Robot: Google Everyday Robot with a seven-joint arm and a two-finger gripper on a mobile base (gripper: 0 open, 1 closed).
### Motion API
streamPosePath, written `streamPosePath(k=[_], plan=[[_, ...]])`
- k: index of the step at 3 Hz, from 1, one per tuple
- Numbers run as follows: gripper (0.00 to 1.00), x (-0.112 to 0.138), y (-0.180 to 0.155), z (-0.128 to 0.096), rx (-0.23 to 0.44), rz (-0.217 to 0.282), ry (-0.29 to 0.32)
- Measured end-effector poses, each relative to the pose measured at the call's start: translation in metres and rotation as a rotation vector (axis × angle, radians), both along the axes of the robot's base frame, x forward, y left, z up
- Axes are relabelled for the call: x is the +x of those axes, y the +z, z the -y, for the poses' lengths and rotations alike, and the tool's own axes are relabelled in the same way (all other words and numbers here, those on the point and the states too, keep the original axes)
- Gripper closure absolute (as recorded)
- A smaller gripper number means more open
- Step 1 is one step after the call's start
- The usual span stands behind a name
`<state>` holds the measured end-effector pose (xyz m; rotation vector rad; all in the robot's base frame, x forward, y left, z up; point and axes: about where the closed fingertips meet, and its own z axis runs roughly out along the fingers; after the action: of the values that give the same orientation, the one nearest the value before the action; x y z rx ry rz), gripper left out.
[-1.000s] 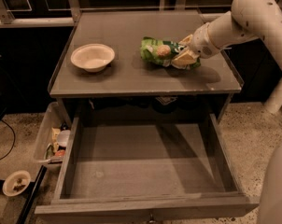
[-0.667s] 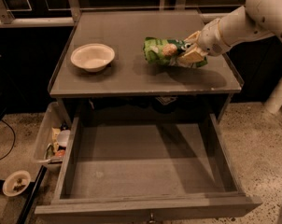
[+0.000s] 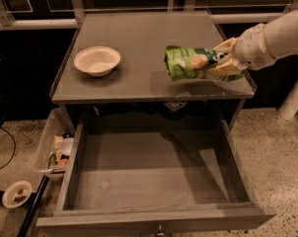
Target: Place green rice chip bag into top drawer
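The green rice chip bag is crinkly, bright green, with pale round rice cakes pictured on it. My gripper is shut on the bag's right end and holds it lifted above the right front part of the tabletop. The arm comes in from the right. The top drawer is pulled wide open below the table, grey and empty, with its front wall nearest the camera. The bag hangs above the table edge, just behind the drawer's back right part.
A white bowl sits on the left of the tabletop. A clear plastic bin of clutter stands on the floor left of the drawer. A small round dish lies on the floor at far left.
My gripper has lifted the bag off the tabletop and carried it toward the table's front edge. The bowl and drawer have not moved.
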<state>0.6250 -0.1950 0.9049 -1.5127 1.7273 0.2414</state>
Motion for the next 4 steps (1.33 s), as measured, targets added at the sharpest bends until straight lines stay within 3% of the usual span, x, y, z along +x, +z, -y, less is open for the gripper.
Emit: streamPosePath(k=[1, 2, 3, 4], plan=[[1.0, -0.059, -0.014, 0.019, -0.044, -0.008, 0.003], [1.0, -0.113, -0.043, 0.033, -0.09, -0.052, 0.01], [1.0, -0.157, -0.085, 0.039, -0.106, -0.133, 0.033], [1.0, -0.157, -0.085, 0.039, -0.106, -0.133, 0.033]])
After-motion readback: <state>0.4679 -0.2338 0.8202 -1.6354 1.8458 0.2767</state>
